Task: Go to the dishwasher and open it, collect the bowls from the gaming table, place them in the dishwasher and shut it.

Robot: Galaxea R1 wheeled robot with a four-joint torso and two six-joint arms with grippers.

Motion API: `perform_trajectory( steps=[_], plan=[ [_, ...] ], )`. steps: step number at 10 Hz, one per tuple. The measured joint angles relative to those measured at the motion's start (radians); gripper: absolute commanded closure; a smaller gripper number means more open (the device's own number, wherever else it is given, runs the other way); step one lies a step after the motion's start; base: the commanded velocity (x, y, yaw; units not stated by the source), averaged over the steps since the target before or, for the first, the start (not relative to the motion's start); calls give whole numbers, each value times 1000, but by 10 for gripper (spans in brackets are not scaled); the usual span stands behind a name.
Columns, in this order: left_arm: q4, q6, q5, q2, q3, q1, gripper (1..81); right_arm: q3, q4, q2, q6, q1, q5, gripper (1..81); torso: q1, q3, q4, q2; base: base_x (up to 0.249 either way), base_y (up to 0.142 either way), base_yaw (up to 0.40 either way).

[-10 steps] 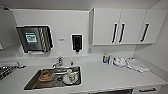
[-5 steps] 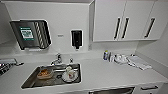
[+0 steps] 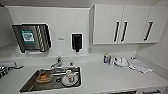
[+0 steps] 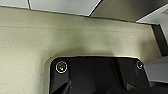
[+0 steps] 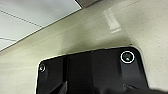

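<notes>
**Robot at kitchen sink table; dishwasher front not yet identified**

Nearest the camera, at the lower edge of the head view, dark handle slots [image 3: 150,91] mark the fronts below the white table [image 3: 107,80]. Whether one of these belongs to the dishwasher cannot be told; a steel front is visible between white ones. No bowls of the task and no gaming table are present here.

Judgement on handling: a dishwasher door is stiff, hinged low and fairly heavy; it is best taken at its top-edge handle and drawn outward and down. Plastic bowls should be light, rigid and somewhat slippery, best gripped at the rim.

Containers: the steel sink [image 3: 32,83], set into the table, holds a brownish dish [image 3: 44,77], a white plate [image 3: 70,80] and a cup [image 3: 69,73] standing on it. A tap [image 3: 58,62] stands behind the sink.

Farther along, a small bottle [image 3: 106,58] and white crockery [image 3: 121,62] sit beside a folded cloth [image 3: 140,65].

On the wall: a paper-towel dispenser [image 3: 32,37], a black soap dispenser [image 3: 76,42] and white cabinets [image 3: 122,23].

Pincers: both wrist views look over the robot's dark plate at pale flooring; whether either pincer is apart or together cannot be told.
</notes>
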Motion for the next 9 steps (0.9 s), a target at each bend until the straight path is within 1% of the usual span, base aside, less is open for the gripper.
perform_trajectory(
  steps=[2,4,7,8,9],
  plan=[
    [0,-2,0,-26,40,3,10,1,10,-12,0,-2,1,10,46,0,0,-74,0,0,0],
    [0,-2,0,-26,44,10,10,9,21,-7,0,-1,0,10,87,-13,0,-139,0,0,0],
    [0,-2,1,-25,44,10,10,9,24,-10,1,1,0,10,153,-85,0,-244,0,0,0],
    [-1,-2,3,-26,44,11,10,9,24,-11,3,1,-1,10,176,-102,0,-281,0,0,0],
    [-1,-2,0,-26,44,8,10,9,24,-13,3,4,-1,10,195,-108,0,-310,0,0,0]
  ],
)
